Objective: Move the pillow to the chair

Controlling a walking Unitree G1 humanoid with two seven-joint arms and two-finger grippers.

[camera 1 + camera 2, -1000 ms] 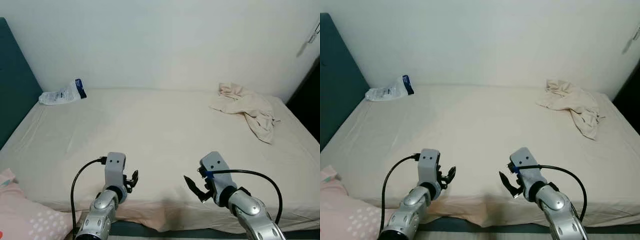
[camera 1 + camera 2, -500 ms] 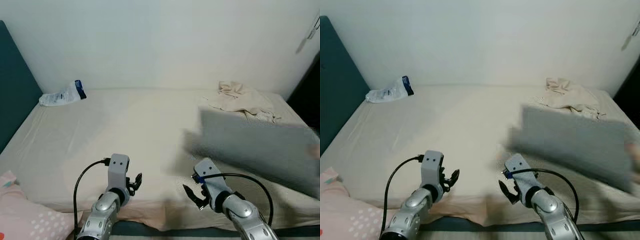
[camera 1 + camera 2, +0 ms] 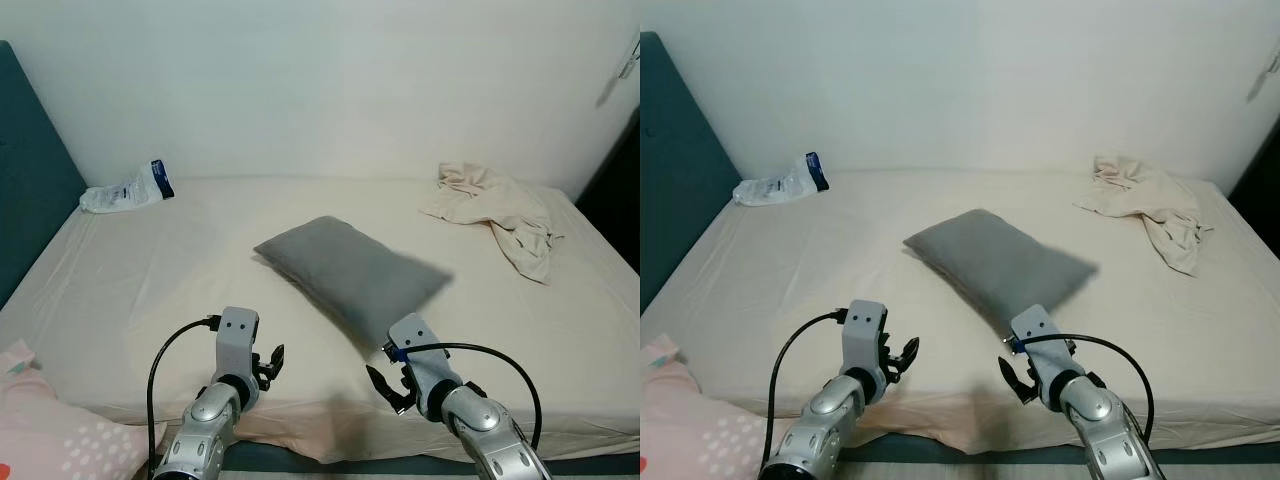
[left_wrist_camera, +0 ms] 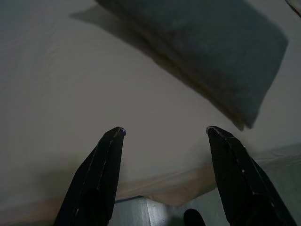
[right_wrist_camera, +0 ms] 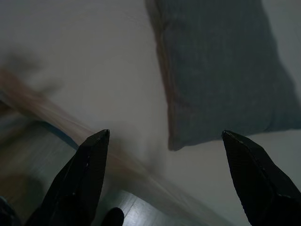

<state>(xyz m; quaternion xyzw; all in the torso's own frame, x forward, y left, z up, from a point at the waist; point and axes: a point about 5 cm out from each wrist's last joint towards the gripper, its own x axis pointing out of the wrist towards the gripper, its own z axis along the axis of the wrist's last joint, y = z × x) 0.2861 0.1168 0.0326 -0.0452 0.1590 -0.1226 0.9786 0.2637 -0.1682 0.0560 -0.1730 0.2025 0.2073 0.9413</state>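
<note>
Left eye view: A grey pillow [image 3: 350, 277] is seen lying on the bed [image 3: 150, 280], about midway between the side edges and nearer the front edge than the wall. Its outline is slightly blurred. A crumpled beige cloth [image 3: 495, 215] is noted at the far right corner of the bed, and a clear plastic packet [image 3: 125, 189] at the far left corner. A pink dotted pillow [image 3: 45, 435] is recorded past the front left corner. The left end effector [image 3: 268, 364] is held over the front edge of the bed, released, with nothing between its fingers. The right end effector [image 3: 385, 385] is likewise held over the front edge, just before the near end of the grey pillow, released and empty.

Right eye view: The same arrangement is confirmed; a dark headboard [image 3: 670, 170] is noted along the left side of the bed.

Left wrist view: Both black fingers [image 4: 101, 174] are seen spread apart above the sheet, with the grey pillow lying beyond them, untouched.

Right wrist view: The fingers [image 5: 87, 176] are seen wide apart, the pillow's near corner lying between and beyond them without contact. The bed edge is blurred.
</note>
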